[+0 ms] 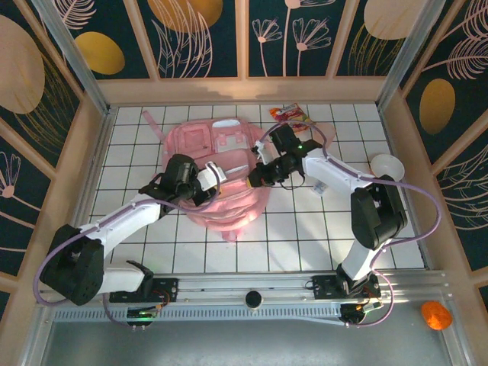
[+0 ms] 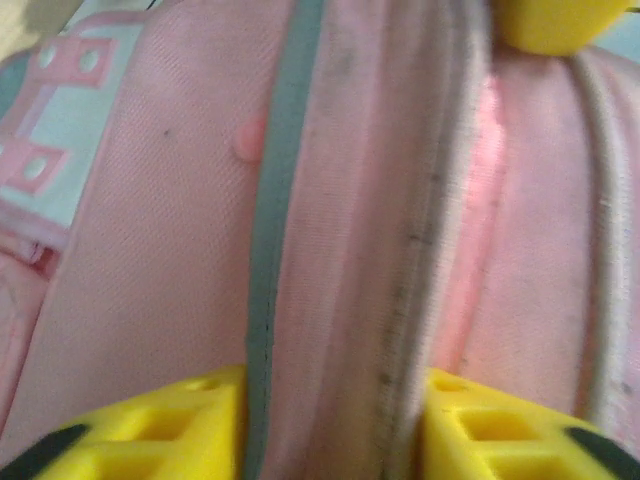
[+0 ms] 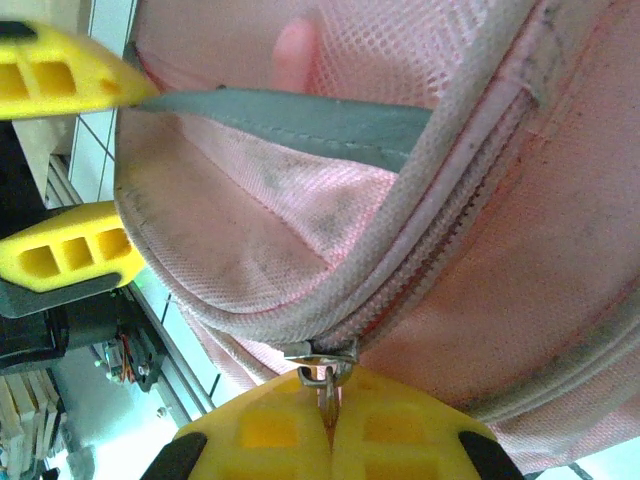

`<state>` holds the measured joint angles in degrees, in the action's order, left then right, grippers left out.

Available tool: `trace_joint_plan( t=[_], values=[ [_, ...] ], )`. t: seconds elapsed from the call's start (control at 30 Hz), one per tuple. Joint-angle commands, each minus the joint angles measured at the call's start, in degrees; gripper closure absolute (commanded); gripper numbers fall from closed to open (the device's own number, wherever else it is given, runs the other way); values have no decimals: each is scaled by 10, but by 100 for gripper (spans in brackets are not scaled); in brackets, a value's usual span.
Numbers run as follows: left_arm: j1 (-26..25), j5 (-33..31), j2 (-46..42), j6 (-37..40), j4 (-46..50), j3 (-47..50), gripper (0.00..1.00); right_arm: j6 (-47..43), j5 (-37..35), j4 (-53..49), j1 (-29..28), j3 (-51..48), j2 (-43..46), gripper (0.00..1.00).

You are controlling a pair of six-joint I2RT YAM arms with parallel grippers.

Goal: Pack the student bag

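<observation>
Pink student bag lies at the centre of the table. The right gripper, at the bag's 3 o'clock edge, is pressed together on the zipper pull. The left gripper, toward 9 o'clock, straddles the opening's edge, half spread; I cannot tell whether it grips. Probably best: anchor the fabric and drag the pull along its track.

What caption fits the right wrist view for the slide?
Right gripper shut on the zipper pull of the pink student bag, compartment partly open.
</observation>
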<state>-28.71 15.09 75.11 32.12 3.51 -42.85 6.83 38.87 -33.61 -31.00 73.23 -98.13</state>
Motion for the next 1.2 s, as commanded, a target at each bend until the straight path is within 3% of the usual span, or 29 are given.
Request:
trace_joint_plan(
  t=[0.0,0.1,0.27,0.43,0.57,0.67,0.87,1.0,1.17],
  values=[
    [9,23,-7,-5,28,-32,82,-10,1,-19,19,13,26,100],
    [8,62,-38,-33,59,-31,100,-4,-2,-6,28,19,14,100],
    [-23,65,-90,-142,36,-12,100,-15,-12,-11,37,51,-15,100],
    [-67,46,-81,-279,-38,-13,100,-57,-29,-52,40,120,-52,100],
    [-68,-42,-56,-357,-48,-41,100,-61,-17,-48,40,106,-45,100],
    [-68,-74,-40,-369,-43,-57,100,-50,-3,-17,39,52,-20,98],
    [-67,-26,-25,-363,-63,-54,100,0,49,114,41,-49,17,93],
    [-68,-27,-37,-357,-68,-48,100,21,58,163,41,-78,22,83],
    [-67,-53,-49,-355,-69,-44,100,30,48,181,41,-92,31,91]
  ],
)
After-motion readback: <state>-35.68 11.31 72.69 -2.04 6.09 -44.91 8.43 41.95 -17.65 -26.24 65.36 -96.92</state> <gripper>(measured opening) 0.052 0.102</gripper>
